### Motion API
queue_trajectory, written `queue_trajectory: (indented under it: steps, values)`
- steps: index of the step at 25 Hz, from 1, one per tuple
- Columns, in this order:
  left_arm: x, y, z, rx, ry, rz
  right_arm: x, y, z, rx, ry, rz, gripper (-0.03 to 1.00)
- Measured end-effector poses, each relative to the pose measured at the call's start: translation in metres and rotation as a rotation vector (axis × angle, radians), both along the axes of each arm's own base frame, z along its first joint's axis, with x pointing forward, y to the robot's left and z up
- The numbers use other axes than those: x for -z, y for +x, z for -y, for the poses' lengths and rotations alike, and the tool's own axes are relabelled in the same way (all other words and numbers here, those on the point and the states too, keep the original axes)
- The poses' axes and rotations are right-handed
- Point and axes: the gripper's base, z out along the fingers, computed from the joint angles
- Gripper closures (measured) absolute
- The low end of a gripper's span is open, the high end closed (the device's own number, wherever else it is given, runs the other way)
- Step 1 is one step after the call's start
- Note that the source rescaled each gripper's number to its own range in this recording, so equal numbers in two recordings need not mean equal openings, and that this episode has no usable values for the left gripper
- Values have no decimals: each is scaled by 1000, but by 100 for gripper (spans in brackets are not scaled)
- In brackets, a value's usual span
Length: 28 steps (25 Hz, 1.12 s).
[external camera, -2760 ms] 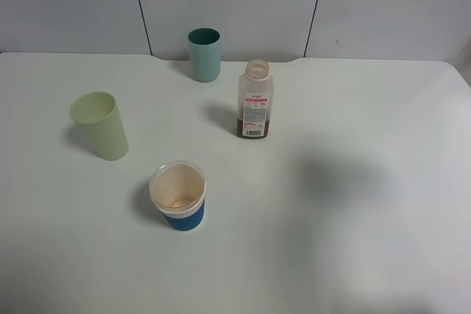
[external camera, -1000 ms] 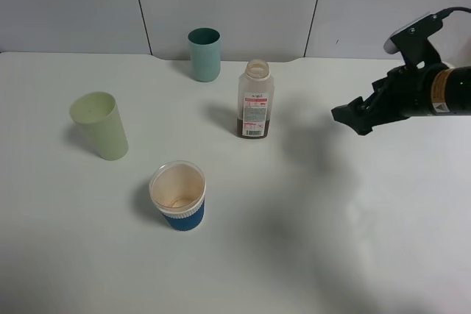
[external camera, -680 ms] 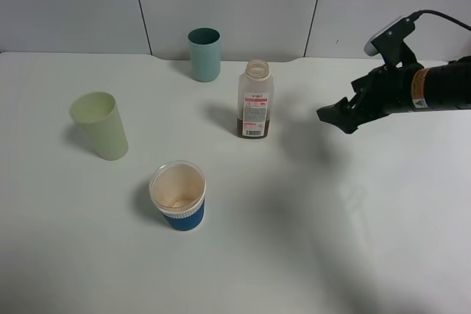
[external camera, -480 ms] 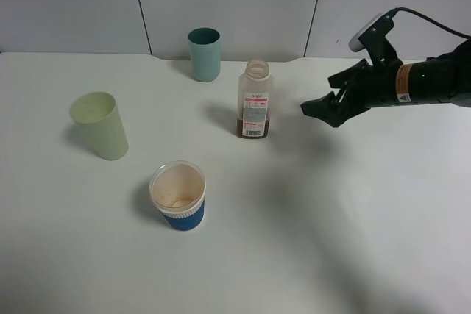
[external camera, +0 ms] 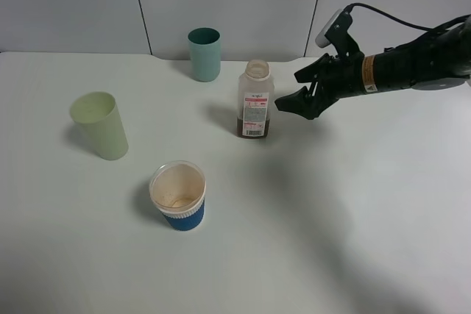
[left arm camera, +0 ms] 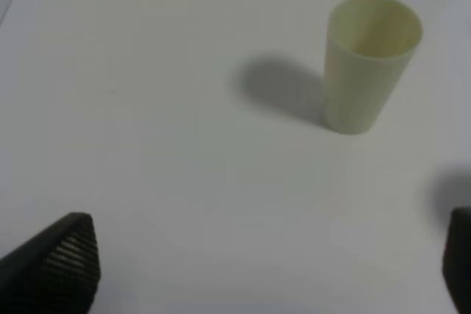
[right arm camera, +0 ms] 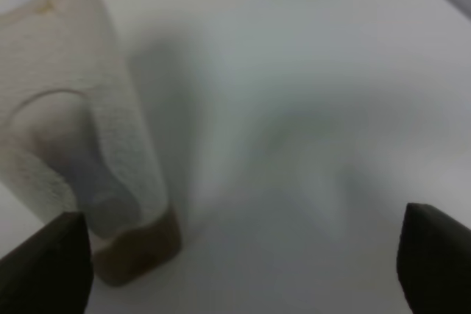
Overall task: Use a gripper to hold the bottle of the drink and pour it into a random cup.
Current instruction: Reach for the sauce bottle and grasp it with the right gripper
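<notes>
We find the right hand [external camera: 288,92] level with the bottle [external camera: 255,101] and just beside it, spread wide and holding nothing, which we read as lining up a side grasp on the body. The bottle stands upright and capless on the worktop [external camera: 368,204], to the right of the teal cup [external camera: 204,54] and the ribbed, blue-bottomed cup [external camera: 177,195], with only a shallow layer of brown drink [external camera: 255,128] at its base (pouring probably calls for a steep tilt). The ribbed cup is brownish inside, though we cannot tell whether it holds liquid, and the pale-green cup [external camera: 99,124] looks empty.
</notes>
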Motion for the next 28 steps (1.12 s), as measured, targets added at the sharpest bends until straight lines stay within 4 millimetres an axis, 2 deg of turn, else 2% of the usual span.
queue_trajectory:
  steps: [6, 10, 13, 21, 28]
  values:
    - [0, 0, 0, 0, 0, 0, 1, 1, -2, -22, -8, -4, 23]
    - [0, 0, 0, 0, 0, 0, 1, 1, -2, -24, -10, -3, 7]
    - [0, 0, 0, 0, 0, 0, 0, 1, -2, -35, -11, -2, 2]
    - [0, 0, 0, 0, 0, 0, -2, -6, -7, -118, 22, -8, 1]
    - [0, 0, 0, 0, 0, 0, -1, -9, -22, -156, 0, -22, 1]
